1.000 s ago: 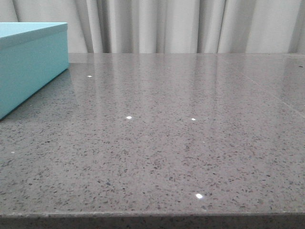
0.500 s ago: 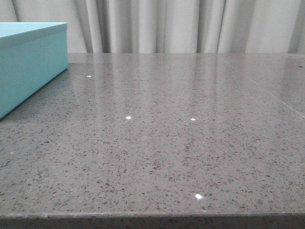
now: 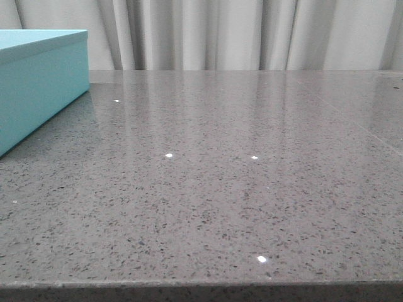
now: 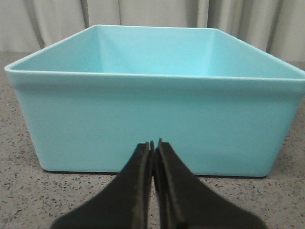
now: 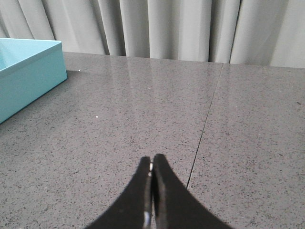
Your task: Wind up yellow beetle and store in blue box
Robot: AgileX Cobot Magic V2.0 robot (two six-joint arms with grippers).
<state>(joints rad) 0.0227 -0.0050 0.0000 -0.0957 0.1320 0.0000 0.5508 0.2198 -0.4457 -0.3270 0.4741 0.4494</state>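
Tools left (image 4: 154, 143) and right (image 5: 151, 160) both pinched closed on nothing, blue box (image 4: 152, 119) unmarked on the table (image 3: 239, 189).

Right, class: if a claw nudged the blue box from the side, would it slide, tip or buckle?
The blue box would probably slide rather than tip: it looks wide, low and flat-bottomed on the polished table. Its walls look stiff and smooth, so it is unlikely to buckle. Being open-topped and seemingly empty, it is likely light.

Desk (image 3: 239, 189): polished grey speckled stone look, glossy, reflecting light. Blue box (image 4: 152, 119): smooth matt plastic look, uniform turquoise. My fingers (image 5: 143, 195): matt black, smooth. Curtain (image 3: 239, 34): pale pleated cloth.
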